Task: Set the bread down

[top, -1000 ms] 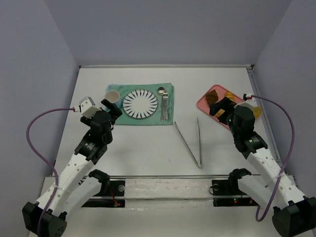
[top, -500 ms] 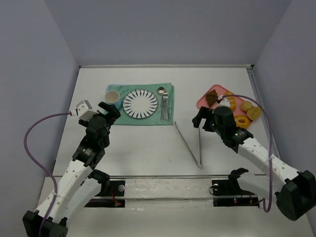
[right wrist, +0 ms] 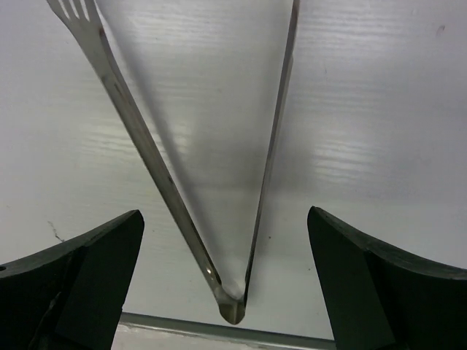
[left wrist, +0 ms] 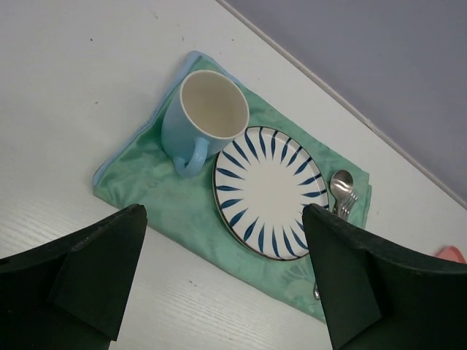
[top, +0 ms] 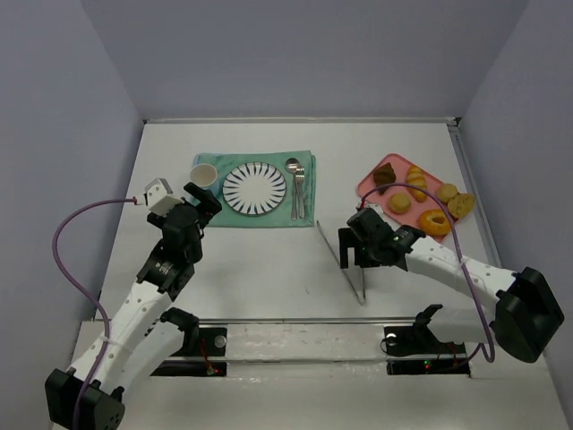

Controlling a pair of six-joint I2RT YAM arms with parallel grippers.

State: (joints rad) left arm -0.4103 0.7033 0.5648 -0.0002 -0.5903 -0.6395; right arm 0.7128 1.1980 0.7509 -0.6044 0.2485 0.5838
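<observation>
Several breads, among them a croissant and a ring doughnut, lie on a pink tray at the right. Metal tongs lie spread in a V on the table. My right gripper hovers open over them. In the right wrist view the tongs lie between its fingers, untouched, with the hinge end nearest; this gripper holds nothing. My left gripper is open and empty beside the green cloth. In its wrist view the left gripper frames the striped plate.
On the green cloth stand a light blue cup and the plate, with a spoon and fork to the plate's right. Grey walls enclose the table on three sides. A metal rail crosses the near edge.
My right arm has swung left from above the pink tray to above the tongs, still open. The left arm shifted slightly and came back near the cloth.
</observation>
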